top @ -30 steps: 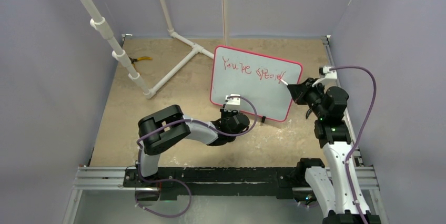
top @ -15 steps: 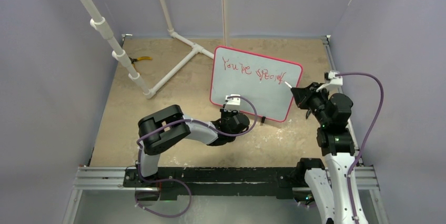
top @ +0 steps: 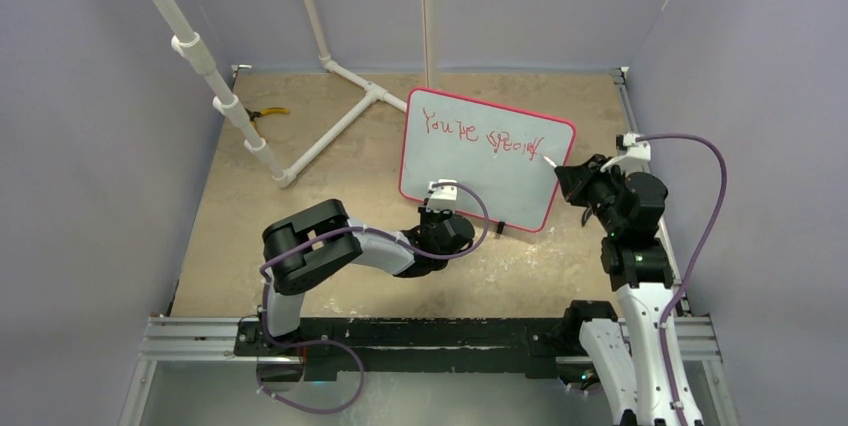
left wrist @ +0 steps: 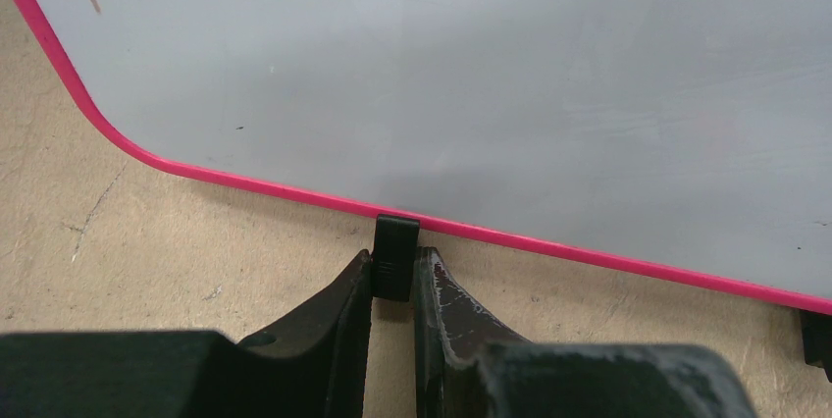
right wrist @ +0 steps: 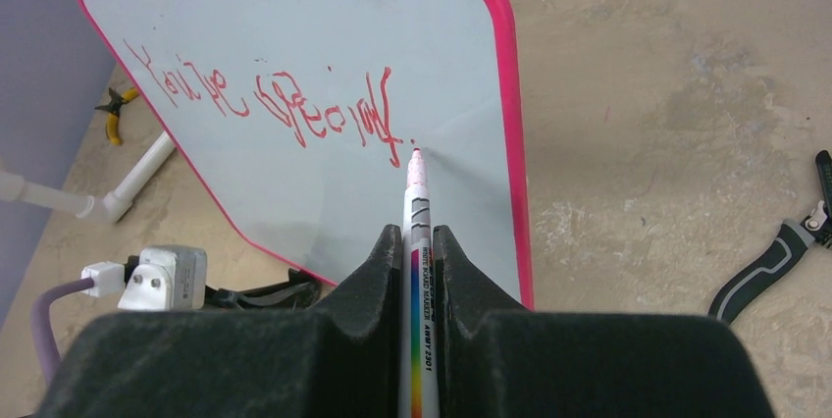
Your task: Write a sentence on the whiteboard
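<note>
Right gripper [right wrist: 420,246] clamped on white marker pen [right wrist: 417,204], tip at pink-framed whiteboard [right wrist: 324,192] toward table's right edge; left gripper [left wrist: 392,286] pinches its black foot [left wrist: 395,241].

The left arm [top: 350,244] lies low, elbow folded back (forearm stretched to the right), left gripper [left wrist: 393,271] pinching a black foot [left wrist: 395,239]; the right arm [top: 640,291] stands tall, wrist bent leftward, right gripper [right wrist: 420,238] clamped tight on a marker [right wrist: 416,187]

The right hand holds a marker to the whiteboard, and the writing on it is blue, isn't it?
Not blue: the writing is red, as the right wrist view shows. The rest stands: the right hand holds a marker to the whiteboard.
</note>
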